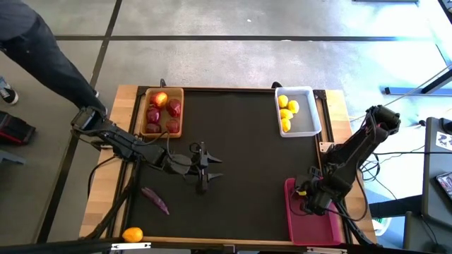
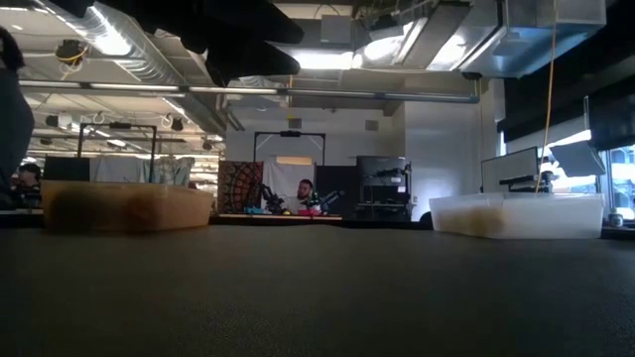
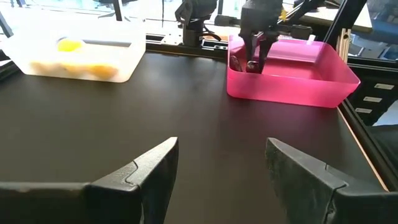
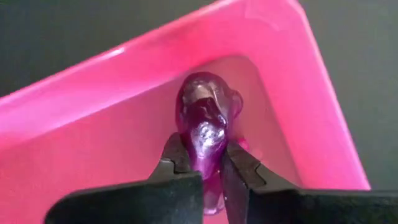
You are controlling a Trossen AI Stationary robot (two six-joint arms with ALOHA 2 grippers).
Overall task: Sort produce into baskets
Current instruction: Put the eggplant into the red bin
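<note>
glossy purple piece (image 4: 208, 127) pinched by right gripper (image 4: 211, 168) inside smooth magenta basket (image 4: 124, 81); left gripper (image 3: 221, 171) spread, empty

The two dark fingers of the right gripper (image 4: 210, 163) are closed on a glossy, dark purple elongated piece of produce (image 4: 207, 118). The piece stands between the fingertips and reaches toward a corner of the magenta-pink plastic basket (image 4: 93, 124). The gripper is inside this basket, over its smooth pink floor. Beyond the basket rim there is a dark table surface (image 4: 348, 50).
</note>
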